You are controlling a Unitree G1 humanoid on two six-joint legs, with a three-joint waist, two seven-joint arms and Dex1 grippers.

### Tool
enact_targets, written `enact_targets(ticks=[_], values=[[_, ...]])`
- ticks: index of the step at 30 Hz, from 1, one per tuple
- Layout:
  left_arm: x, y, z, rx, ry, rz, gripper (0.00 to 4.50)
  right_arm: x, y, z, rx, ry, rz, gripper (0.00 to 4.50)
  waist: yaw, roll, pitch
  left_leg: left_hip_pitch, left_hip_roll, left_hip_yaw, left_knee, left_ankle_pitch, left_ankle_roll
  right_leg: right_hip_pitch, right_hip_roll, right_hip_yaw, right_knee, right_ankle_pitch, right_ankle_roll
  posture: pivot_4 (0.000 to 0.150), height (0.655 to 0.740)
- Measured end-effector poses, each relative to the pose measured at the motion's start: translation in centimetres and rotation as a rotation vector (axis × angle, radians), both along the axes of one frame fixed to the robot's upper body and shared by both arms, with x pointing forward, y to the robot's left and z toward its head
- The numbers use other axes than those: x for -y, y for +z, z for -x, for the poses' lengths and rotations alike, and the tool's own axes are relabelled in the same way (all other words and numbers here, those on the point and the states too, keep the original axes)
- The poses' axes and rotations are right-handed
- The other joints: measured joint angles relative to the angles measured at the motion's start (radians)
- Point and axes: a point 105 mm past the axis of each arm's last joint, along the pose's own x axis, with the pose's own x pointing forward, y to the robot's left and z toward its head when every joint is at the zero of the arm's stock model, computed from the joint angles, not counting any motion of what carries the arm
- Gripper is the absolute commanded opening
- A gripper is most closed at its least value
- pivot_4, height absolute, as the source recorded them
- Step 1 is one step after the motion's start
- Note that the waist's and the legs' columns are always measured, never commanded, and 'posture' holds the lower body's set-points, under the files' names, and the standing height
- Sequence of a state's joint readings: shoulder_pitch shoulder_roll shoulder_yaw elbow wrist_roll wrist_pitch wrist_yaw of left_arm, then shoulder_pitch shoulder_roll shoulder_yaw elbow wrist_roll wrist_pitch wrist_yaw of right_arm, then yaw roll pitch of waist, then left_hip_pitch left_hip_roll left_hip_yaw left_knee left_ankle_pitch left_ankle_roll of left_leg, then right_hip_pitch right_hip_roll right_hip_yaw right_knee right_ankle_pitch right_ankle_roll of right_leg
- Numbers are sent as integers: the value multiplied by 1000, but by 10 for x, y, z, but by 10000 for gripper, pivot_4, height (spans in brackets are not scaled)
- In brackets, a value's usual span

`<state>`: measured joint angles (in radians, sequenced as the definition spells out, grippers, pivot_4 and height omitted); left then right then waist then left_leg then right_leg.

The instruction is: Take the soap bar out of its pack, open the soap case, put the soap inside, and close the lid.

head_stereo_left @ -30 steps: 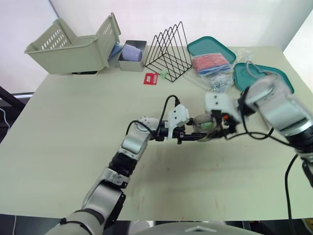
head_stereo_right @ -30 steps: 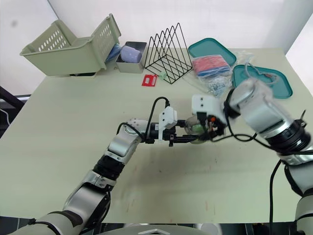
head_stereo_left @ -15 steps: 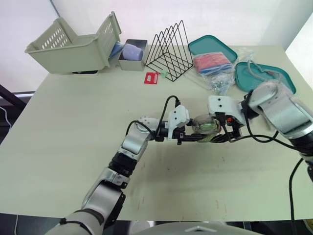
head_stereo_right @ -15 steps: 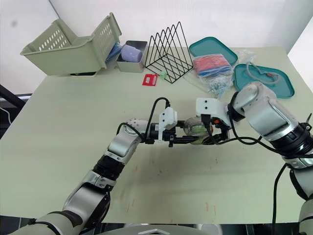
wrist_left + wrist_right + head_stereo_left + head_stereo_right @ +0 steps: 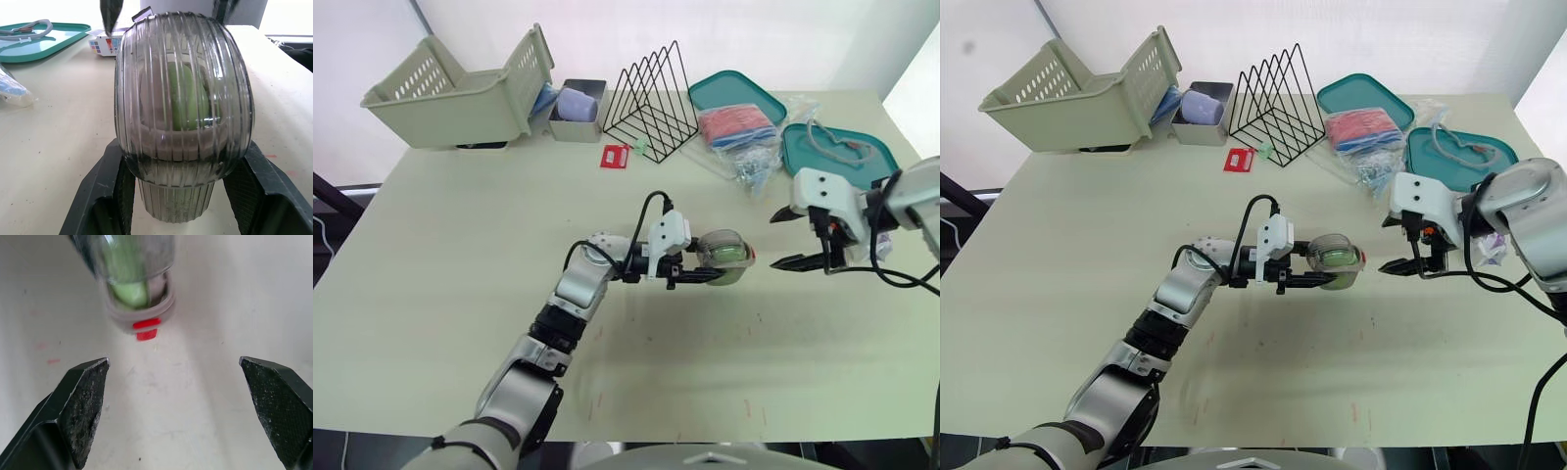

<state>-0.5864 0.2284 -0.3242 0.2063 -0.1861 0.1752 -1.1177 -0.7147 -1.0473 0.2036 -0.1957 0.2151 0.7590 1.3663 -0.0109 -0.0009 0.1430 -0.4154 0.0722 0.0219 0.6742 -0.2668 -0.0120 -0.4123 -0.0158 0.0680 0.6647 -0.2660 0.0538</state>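
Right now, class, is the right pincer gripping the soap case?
No, the right pincer hangs open, well apart from the soap case.

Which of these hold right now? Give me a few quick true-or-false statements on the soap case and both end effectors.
1. The left end effector grips the soap case. True.
2. The green soap sits inside the case. True.
3. The right end effector is shut on the case. False: it is open and apart from the case, off to its right.
4. The case's lid stands open. True.
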Motion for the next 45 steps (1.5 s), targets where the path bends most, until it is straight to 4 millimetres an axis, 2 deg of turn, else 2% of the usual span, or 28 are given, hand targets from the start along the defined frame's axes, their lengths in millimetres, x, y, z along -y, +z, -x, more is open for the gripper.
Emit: enact_targets(ticks=[1, 2, 3, 4, 6, 8, 11, 16, 19, 21, 29, 45], values=[[0, 0, 0, 0, 0, 0, 19679, -1, 3, 0, 5, -4, -24, 36523, 0, 0, 0, 0, 0, 0, 0, 0, 0, 0, 0, 0, 0, 0, 0, 1500, 7400], [0, 0, 0, 0, -1, 0, 19679, -2, 5, 0, 1, -9, -48, 29360, 0, 0, 0, 0, 0, 0, 0, 0, 0, 0, 0, 0, 0, 0, 0, 1500, 7400], [0, 0, 0, 0, -1, 0, 19679, -2, 6, 1, -1, -9, -52, 26558, 0, 0, 0, 0, 0, 0, 0, 0, 0, 0, 0, 0, 0, 0, 0, 1500, 7400], [0, 0, 0, 0, -1, -1, 19679, -3, 6, 1, -12, -16, -71, 20897, 0, 0, 0, 0, 0, 0, 0, 0, 0, 0, 0, 0, 0, 0, 0, 1500, 7400], [0, 0, 0, 0, -2, -2, 19679, -4, 8, 2, -19, -20, -92, 12645, 1, 0, 0, 0, 0, 0, 0, 0, 0, 0, 0, 0, 0, 0, 0, 1500, 7400], [-1, 0, 1, -1, -7, -4, 19679, -6, 14, 2, -18, -21, -118, 1482, 1, 0, 0, 0, 0, 0, 0, 0, 0, 0, 0, 0, 0, 0, 0, 1500, 7400], [-2, 0, 0, 1, -8, -6, 19679, -16, 28, 3, 6, -2, -161, 653, 0, 0, 0, 0, 0, 0, 0, 0, 0, 0, 0, 0, 0, 0, 0, 1500, 7400], [-2, 0, 1, 1, -8, -7, 19679, -30, 39, 6, 35, 34, -175, 653, 1, 0, 0, 0, 0, 0, 0, 0, 0, 0, 0, 0, 0, 0, 0, 1500, 7400], [-1, 0, 1, 0, -9, -6, 19679, -47, 45, 9, 51, 78, -180, 653, 0, 0, 0, 0, 0, 0, 0, 0, 0, 0, 0, 0, 0, 0, 0, 1500, 7400], [-1, 0, 1, 0, -9, -5, 19679, -61, 40, 12, 42, 113, -165, 653, 0, 0, 0, 0, 0, 0, 0, 0, 0, 0, 0, 0, 0, 0, 0, 1500, 7400], [0, 0, 1, -1, -8, -1, 19679, -89, 29, 16, 24, 187, -140, 653, 2, 0, 0, -1, 0, 0, 0, 0, 0, 0, 0, 0, 0, 0, 0, 1500, 7400], [0, 0, 0, 0, 4, 3, 19679, -114, 5, 15, 14, 270, -49, 653, 0, 0, 0, 0, 0, 0, 0, 0, 0, 0, 0, 0, 0, 0, 0, 1500, 7400]])
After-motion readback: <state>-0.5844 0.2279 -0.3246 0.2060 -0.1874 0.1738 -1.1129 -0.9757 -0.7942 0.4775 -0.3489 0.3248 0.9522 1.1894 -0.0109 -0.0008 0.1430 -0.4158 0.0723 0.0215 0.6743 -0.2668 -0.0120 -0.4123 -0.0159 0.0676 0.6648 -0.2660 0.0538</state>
